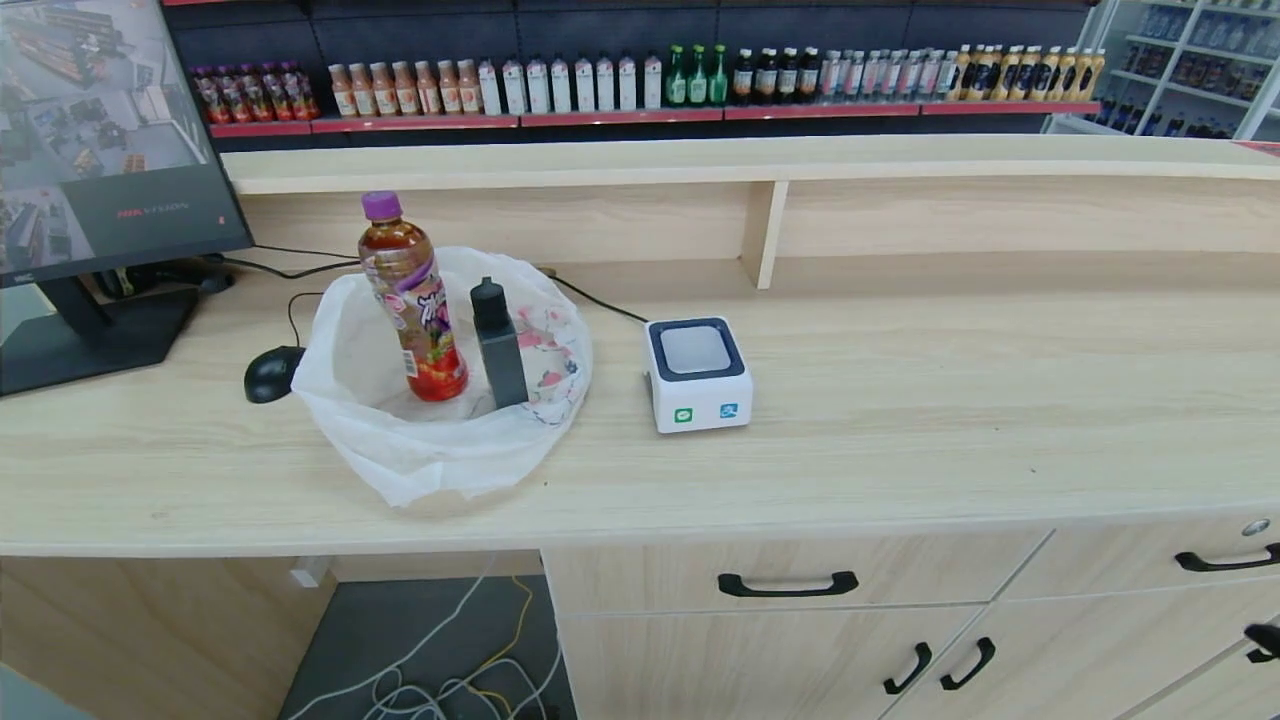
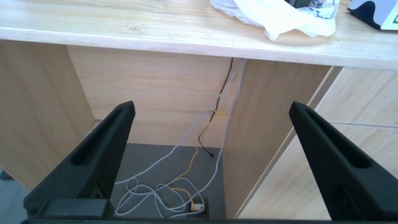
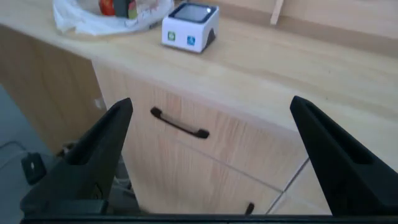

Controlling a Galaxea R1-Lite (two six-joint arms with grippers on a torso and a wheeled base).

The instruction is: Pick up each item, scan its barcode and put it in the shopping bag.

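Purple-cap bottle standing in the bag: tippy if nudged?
Probably: the bottle is tall, narrow, upright on the loose shopping bag. Looks nearly full, so likely heavy for its size. Round body may roll if toppled.

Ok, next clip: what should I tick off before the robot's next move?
1. Drink bottle upright inside the shopping bag: ok.
2. Grey bottle upright in the bag beside it: ok.
3. Scanner apart from the bag, face unobstructed: ok.
4. Left pincer open, empty: ok.
5. Right pincer open, empty: ok.
6. Both barcodes scanned: cannot tell.
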